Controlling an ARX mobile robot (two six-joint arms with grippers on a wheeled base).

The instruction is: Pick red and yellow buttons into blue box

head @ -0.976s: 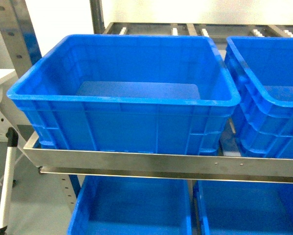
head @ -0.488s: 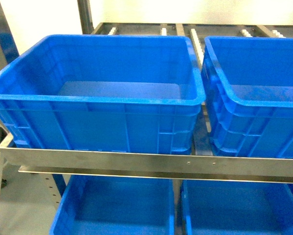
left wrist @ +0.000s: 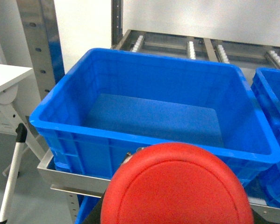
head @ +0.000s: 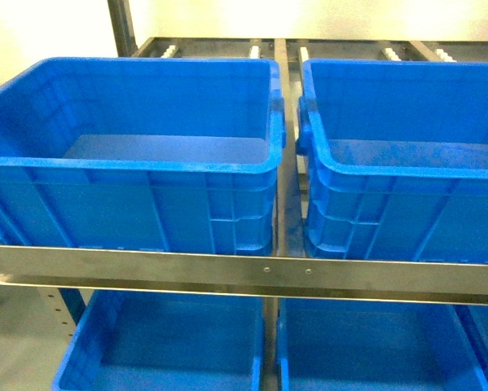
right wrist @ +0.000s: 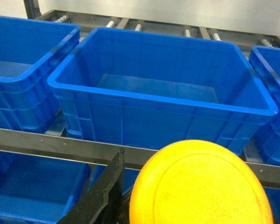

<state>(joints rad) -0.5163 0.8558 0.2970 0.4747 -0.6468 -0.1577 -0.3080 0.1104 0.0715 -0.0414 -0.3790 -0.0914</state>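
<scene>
Shelves of shiny metal hold blue boxes, at least three up top and more below. Closest to the left wrist camera is the red button (left wrist: pixel 177 186), its big round cap filling the bottom of that view. It sits just in front of a blue box (left wrist: pixel 149 144), near the front rim. The left fingers are hidden, so I cannot tell how they hold it.

Closest to the right wrist camera is the yellow button (right wrist: pixel 200 184), low in that view, with one dark finger (right wrist: pixel 104 191) just beside it on the left. I cannot tell if the right fingers squeeze it.

From the head view, a metal rail (head: pixel 244 273) runs across the front of the top shelf. Behind it two boxes stand side by side with a thin gap (head: pixel 288 163) between them. Both look wide open inside, with bare floors. Farther back are white rollers (head: pixel 256 51) and a pale wall.
</scene>
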